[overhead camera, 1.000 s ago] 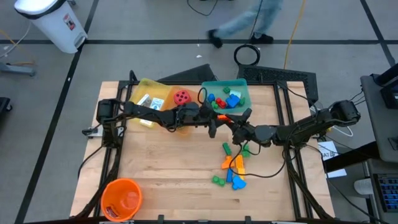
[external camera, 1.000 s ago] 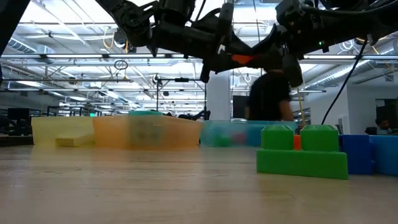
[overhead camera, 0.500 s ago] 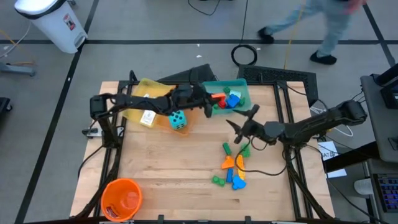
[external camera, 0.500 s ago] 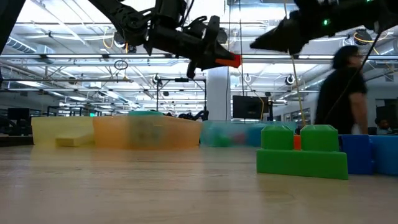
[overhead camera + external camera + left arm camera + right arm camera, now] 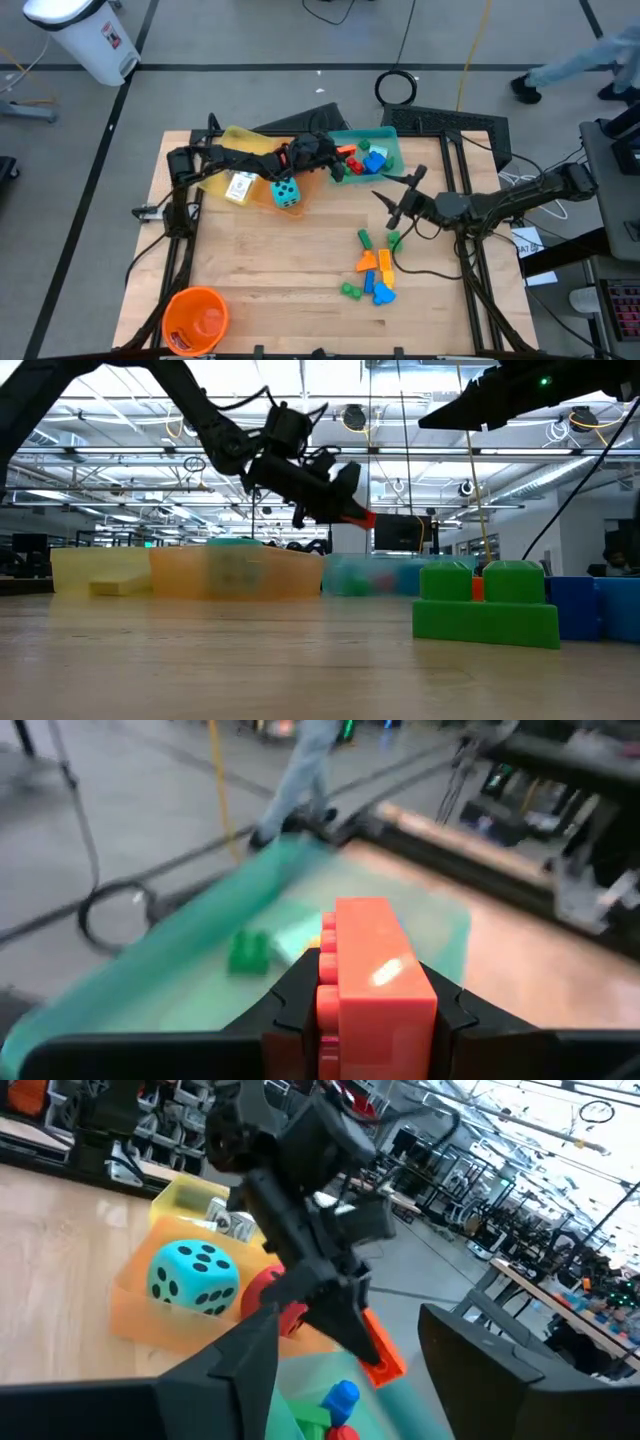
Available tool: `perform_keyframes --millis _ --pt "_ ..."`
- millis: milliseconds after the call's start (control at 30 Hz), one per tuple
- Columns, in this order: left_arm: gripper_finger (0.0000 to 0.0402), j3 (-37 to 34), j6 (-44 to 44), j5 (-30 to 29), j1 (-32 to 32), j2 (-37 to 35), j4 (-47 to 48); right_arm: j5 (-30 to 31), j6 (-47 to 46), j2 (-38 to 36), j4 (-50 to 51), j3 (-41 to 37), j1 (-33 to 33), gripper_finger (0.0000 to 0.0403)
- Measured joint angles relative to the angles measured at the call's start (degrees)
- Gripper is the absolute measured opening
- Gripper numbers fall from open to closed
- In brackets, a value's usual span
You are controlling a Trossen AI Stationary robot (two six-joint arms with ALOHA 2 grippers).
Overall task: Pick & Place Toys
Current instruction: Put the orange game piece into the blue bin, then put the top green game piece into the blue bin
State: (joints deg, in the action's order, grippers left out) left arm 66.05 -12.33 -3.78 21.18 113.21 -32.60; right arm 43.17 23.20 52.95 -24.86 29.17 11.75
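Our left gripper [image 5: 375, 1010], clamped on a red-orange plastic brick [image 5: 372, 980], hovers above the translucent teal tray [image 5: 389, 140], ready for release. Our right gripper [image 5: 398, 198], fingers apart, waits beside that tray, clear of the drop.

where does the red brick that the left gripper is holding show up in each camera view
High view: the red brick sits at the left gripper's tip, over the teal tray.
Low view: the brick hangs mid-air, above the trays.
Left wrist view: the brick fills the centre, between the fingers.
Right wrist view: the brick juts over the teal tray.
Shared landmark: the teal tray.
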Motion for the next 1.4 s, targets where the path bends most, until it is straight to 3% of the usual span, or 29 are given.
perform_keyframes --millis 167,267,433,633,833,1000,1100,1400 --pt "0.0107 0.9 -0.3 -6.2 -0.3 1.6 -1.0 0.0 0.4 0.9 -0.2 0.0 -0.1 0.0203" --pt "0.0174 0.9 -1.3 -11.7 -0.7 1.6 -1.1 0.0 -0.9 1.1 0.2 0.0 -0.6 0.0207" --pt "0.0283 0.9 0.0 -11.2 -1.3 1.6 -1.1 -0.3 -3.9 1.2 1.9 0.0 -1.7 0.0217" --pt "0.0355 0.9 0.8 -11.2 -2.3 1.6 -0.9 -7.8 -8.9 0.9 6.0 0.0 -4.1 0.0222" --pt "0.0382 0.9 1.4 -11.1 -3.6 1.6 0.0 -16.5 -11.7 0.3 10.3 0.0 -5.6 0.0222" --pt "0.0385 0.9 1.7 -11.1 -4.7 1.6 0.4 -16.5 -14.6 -1.7 17.5 0.0 -5.2 0.0223" --pt "0.0385 0.9 1.7 -8.3 -5.1 1.0 1.3 -19.8 -16.7 -3.0 25.6 0.0 -3.4 0.0227" --pt "0.0386 0.9 1.6 -4.1 -5.2 0.4 2.4 -26.1 -37.8 -3.7 43.7 0.0 3.6 0.0268"
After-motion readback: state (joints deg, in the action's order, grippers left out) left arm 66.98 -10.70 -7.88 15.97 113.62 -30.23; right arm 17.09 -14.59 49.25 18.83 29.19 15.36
